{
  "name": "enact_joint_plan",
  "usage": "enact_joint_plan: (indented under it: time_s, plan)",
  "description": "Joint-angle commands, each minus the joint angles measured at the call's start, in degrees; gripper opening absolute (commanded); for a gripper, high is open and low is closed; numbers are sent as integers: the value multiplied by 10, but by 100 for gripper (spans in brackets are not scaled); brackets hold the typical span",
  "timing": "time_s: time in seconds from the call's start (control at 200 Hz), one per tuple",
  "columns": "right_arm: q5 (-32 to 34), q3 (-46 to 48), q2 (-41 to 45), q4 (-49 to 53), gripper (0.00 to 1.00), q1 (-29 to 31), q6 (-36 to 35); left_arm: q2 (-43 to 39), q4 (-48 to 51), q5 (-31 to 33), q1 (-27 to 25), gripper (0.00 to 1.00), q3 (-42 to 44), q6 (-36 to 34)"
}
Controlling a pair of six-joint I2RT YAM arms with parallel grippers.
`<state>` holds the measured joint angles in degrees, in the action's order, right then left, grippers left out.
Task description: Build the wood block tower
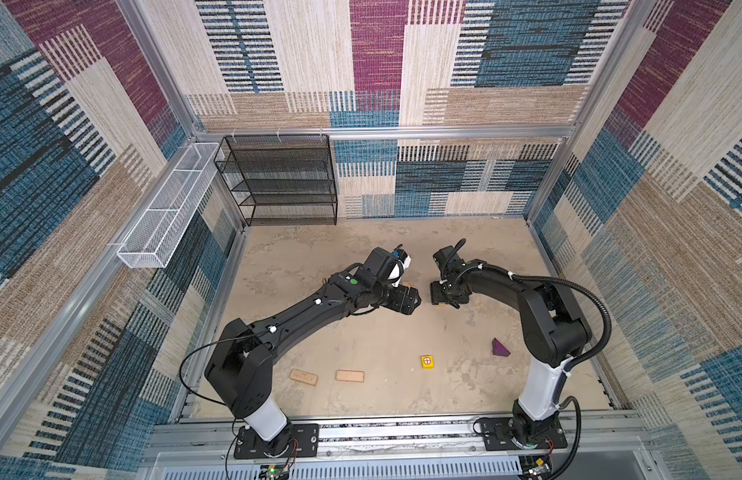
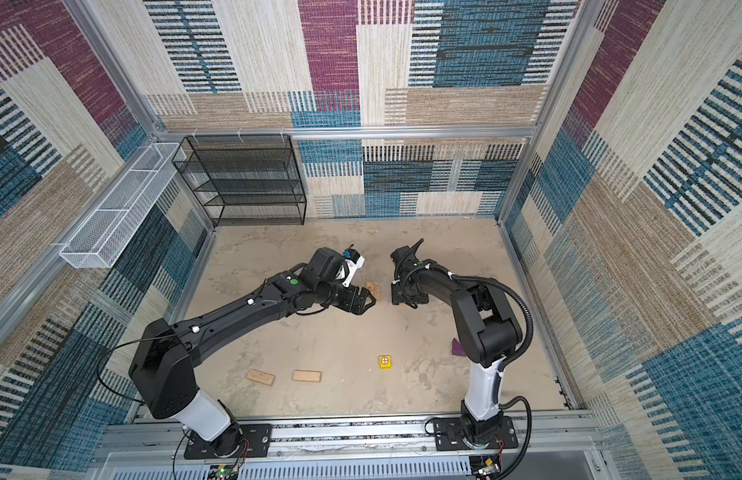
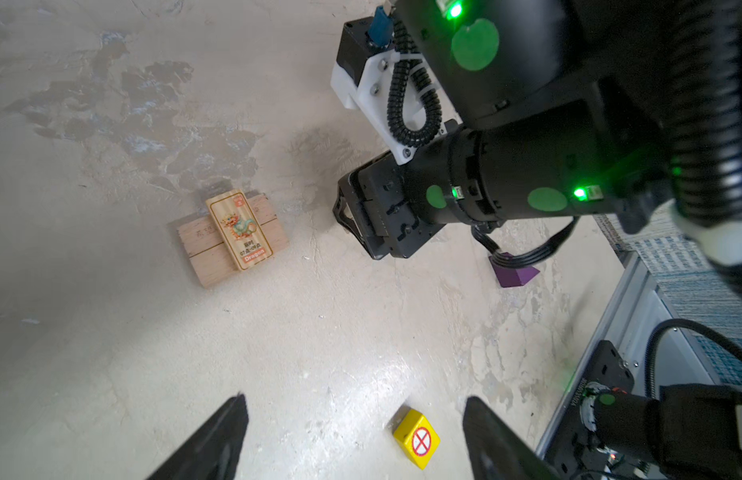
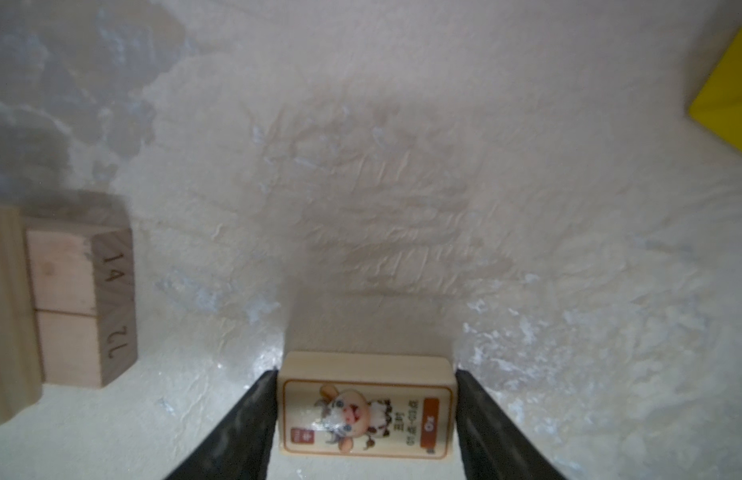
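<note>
Two tan planks lie side by side with a dragon-printed plank (image 3: 239, 228) across them, the tower's base (image 2: 372, 288); its end faces (image 4: 113, 299) carry numbers. My right gripper (image 4: 366, 374) points down just right of it, part open around an ox-printed plank (image 4: 365, 419) that rests on the floor. My left gripper (image 3: 356, 401) hovers open and empty left of the base (image 1: 415, 301). One yellow cube (image 1: 428, 362) (image 3: 417, 440) sits in front, another (image 4: 730, 95) near the right gripper. The purple wedge (image 1: 500, 348) (image 3: 514, 274) lies at the right. Two loose planks (image 1: 304, 377) (image 1: 349, 376) lie near the front.
A black wire shelf (image 1: 284, 178) stands at the back left and a white wire basket (image 1: 165, 208) hangs on the left wall. The metal rail (image 1: 402, 432) with both arm bases runs along the front edge.
</note>
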<state>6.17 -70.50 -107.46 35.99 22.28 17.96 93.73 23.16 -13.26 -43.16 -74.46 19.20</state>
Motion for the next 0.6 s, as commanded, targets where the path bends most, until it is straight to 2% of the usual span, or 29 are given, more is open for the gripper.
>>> enact_joint_plan:
  time_s: [0.0, 0.366, 0.591]
  plan:
    - [22, -1, 2, 13, 71, 0, 1, 1, -11, -12, 0, 86, -1, 7]
    - [12, 14, 18, 19, 67, 2, 7, 8, -9, -23, 0, 86, -6, 10]
    - [22, 12, 20, 27, 72, 2, 9, 9, -7, -23, 0, 86, -7, 9]
